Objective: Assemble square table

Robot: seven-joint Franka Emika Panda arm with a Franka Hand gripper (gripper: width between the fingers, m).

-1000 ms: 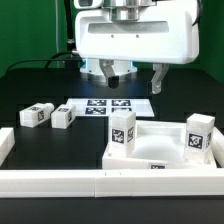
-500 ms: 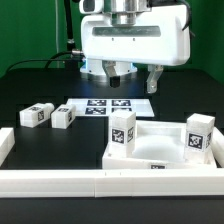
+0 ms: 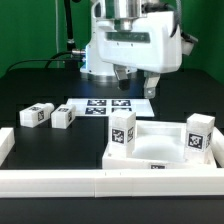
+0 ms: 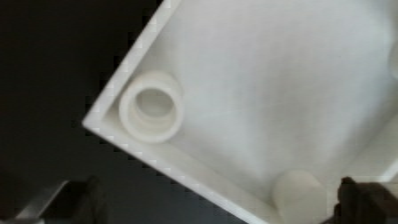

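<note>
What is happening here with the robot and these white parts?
One robot arm is assembling a square table. Its gripper is open and empty, hanging above the square panel, whose corner socket shows in the wrist view. Two leg posts stand upright at the panel's corners. Two other leg posts lie loose on the exterior view's left, not yet fitted.

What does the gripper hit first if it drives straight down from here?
Probably the square table's panel, near its rim beside a corner socket: the wrist view shows it ahead of the open gripper. Depth is unclear in the exterior view.
</note>
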